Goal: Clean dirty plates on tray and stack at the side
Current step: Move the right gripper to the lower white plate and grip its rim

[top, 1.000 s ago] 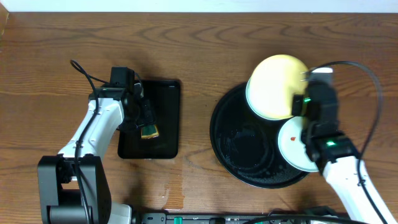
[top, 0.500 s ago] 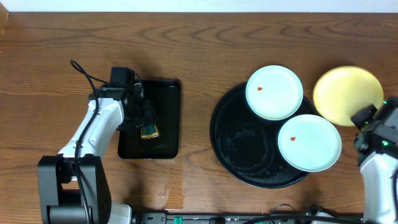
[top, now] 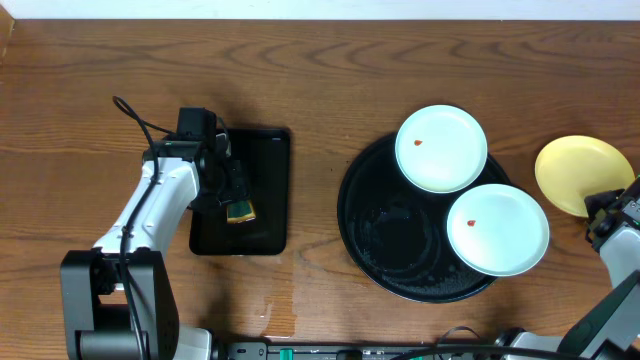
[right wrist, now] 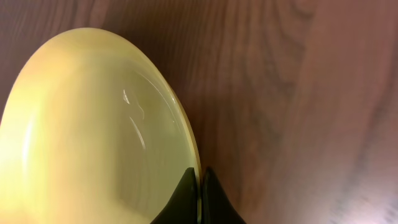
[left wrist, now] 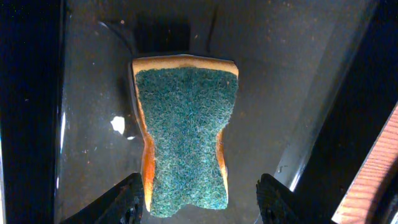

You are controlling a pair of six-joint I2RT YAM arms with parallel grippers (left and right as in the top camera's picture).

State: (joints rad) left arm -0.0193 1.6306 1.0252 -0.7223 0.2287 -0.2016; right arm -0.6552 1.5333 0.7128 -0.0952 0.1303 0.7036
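Two pale mint-white plates, each with a tiny red spot, lie on the large round black tray (top: 385,250): one (top: 441,148) at its far rim, one (top: 497,228) at its right rim. My right gripper (top: 600,207) is shut on the rim of the pale yellow plate (top: 582,174) at the far right, over the bare wood; the wrist view shows its fingertips (right wrist: 200,186) pinching the yellow plate's (right wrist: 93,124) edge. My left gripper (top: 236,196) is open over the rectangular tray, its fingers (left wrist: 124,202) on either side of the far end of a green-and-orange sponge (left wrist: 183,130).
The smaller rectangular black tray (top: 262,190) stands left of centre with the sponge (top: 240,211) in it. Bare wood-grain tabletop (top: 330,80) lies between the two trays and along the far edge. The right arm's cable reaches off the right edge.
My right gripper has carried the yellow plate from above the round tray out to the right, over the tabletop at the table's right edge. The left arm has not moved.
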